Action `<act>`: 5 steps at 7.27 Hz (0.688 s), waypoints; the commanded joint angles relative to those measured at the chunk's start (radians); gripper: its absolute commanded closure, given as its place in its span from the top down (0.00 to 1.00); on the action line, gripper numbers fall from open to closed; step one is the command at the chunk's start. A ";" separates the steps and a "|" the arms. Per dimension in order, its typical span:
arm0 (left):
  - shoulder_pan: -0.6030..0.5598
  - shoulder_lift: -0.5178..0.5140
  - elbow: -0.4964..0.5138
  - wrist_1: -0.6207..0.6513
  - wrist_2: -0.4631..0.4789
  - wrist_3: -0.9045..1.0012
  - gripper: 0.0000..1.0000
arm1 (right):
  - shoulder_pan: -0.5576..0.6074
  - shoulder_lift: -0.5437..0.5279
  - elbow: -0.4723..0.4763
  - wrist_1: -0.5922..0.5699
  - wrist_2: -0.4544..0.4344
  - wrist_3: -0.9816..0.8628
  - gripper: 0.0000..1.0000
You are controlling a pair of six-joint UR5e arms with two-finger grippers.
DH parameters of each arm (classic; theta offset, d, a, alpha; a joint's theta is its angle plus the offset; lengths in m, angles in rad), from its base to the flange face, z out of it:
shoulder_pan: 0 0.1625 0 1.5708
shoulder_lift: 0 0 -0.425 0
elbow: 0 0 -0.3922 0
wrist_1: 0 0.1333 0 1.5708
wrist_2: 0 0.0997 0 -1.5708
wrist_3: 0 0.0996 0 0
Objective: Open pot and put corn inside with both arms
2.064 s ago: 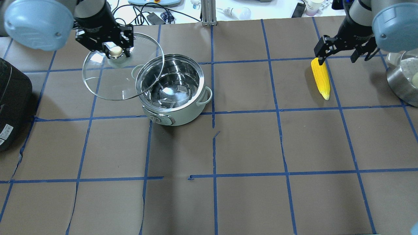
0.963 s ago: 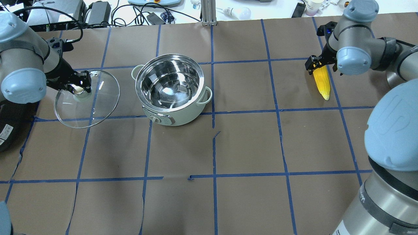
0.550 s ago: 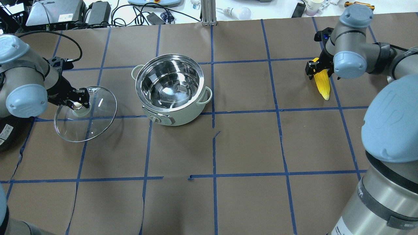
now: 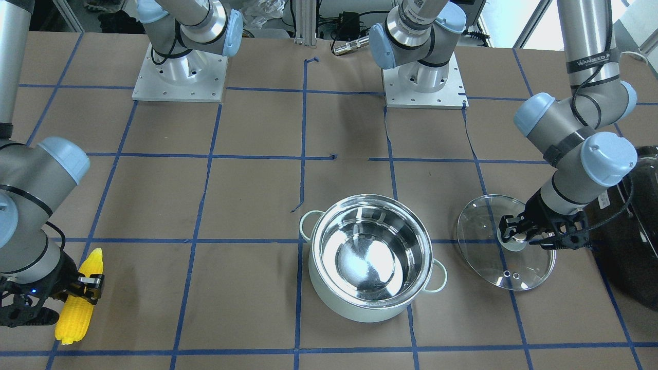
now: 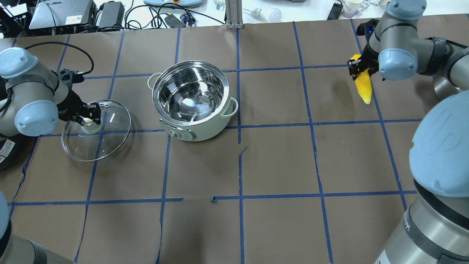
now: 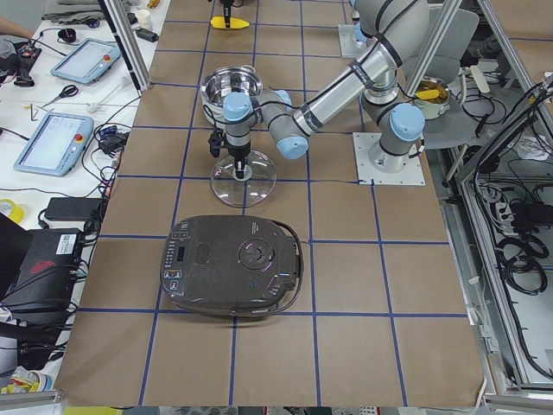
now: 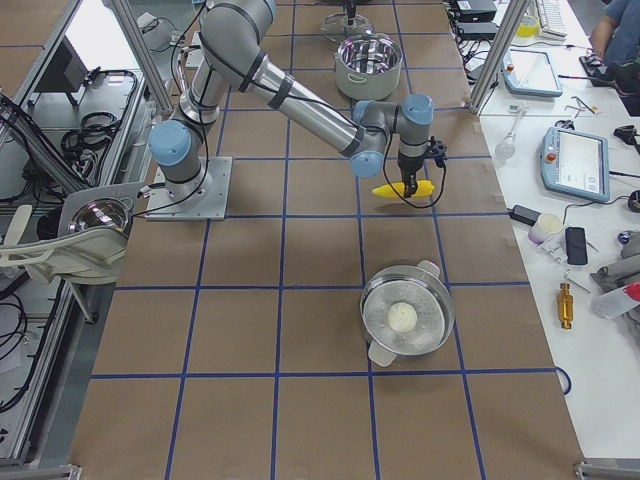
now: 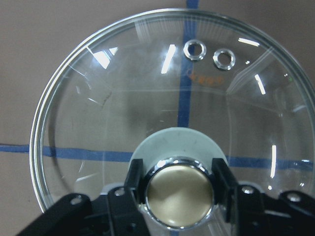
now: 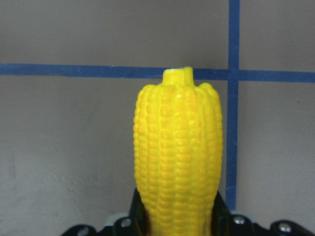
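Note:
The mint-green pot (image 5: 205, 129) stands open, its steel inside bare; it also shows in the front view (image 4: 354, 309). My left gripper (image 5: 88, 118) is shut on the brass knob (image 8: 179, 194) of the glass lid (image 5: 110, 130). It holds the lid low over the table, left of the pot; I cannot tell if the lid touches the table. My right gripper (image 5: 361, 68) is shut on the middle of the yellow corn (image 5: 365, 88) at the far right. The corn's pointed tip aims toward the robot. The right wrist view shows the corn (image 9: 177, 157) between the jaws.
A large black appliance (image 6: 233, 264) lies at the table's left end, close to the lid (image 4: 483, 226). A steel bowl holding a white ball (image 7: 405, 315) stands at the right end near the corn. Cables and devices line the far edge.
My left gripper carried the lid off the pot, leftward and down to table height. My right gripper closed on the corn's middle and has shifted it slightly toward the far edge.

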 commanded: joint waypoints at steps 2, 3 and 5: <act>-0.022 0.044 0.007 0.004 -0.001 -0.046 0.93 | 0.264 -0.066 -0.226 0.325 -0.013 0.383 0.00; -0.031 0.081 0.012 -0.008 0.001 -0.056 0.95 | 0.362 -0.054 -0.326 0.409 -0.013 0.483 0.00; -0.041 0.171 0.024 -0.100 0.001 -0.059 0.97 | 0.521 0.000 -0.416 0.445 -0.015 0.631 0.00</act>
